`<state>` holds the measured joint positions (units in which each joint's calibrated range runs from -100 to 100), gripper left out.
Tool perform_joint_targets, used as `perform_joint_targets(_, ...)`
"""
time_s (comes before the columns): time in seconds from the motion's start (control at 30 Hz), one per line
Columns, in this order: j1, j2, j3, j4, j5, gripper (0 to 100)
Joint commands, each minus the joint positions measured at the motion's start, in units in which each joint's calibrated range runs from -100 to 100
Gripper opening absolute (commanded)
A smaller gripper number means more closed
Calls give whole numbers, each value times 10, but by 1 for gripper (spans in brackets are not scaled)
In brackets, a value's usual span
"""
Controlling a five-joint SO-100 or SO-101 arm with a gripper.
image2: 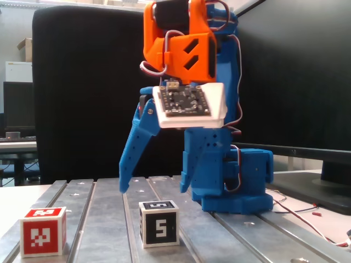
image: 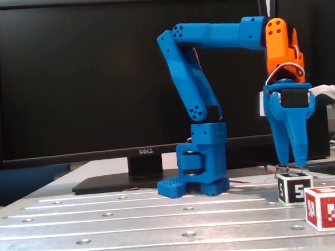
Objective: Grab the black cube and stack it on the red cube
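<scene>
black cube (image2: 159, 223) upright on table, near red cube (image2: 43, 230).

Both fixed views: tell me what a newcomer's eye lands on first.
The bright blue arm with its orange wrist section stands out against the dark monitor behind it. Its gripper hangs open, fingertips just above the black cube marked "5" on the ribbed metal table. The red cube with its white pixel pattern sits apart from it, nearer the camera in this fixed view.

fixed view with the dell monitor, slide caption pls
Blue arm's open claw poised above the black numeral-5 cube, beside the red patterned cube.
</scene>
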<state>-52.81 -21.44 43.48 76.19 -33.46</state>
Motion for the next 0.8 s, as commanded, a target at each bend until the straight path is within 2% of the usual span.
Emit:
perform_joint_targets(0.0,0,0,-2,-4,1,30)
perform_joint_targets(0.17,1,0,9,-7,1,31)
perform_joint_targets(0.43,1,0,53,-73,2,30)
perform_joint_targets(0.77,-5,-1,74,-80,1,31)
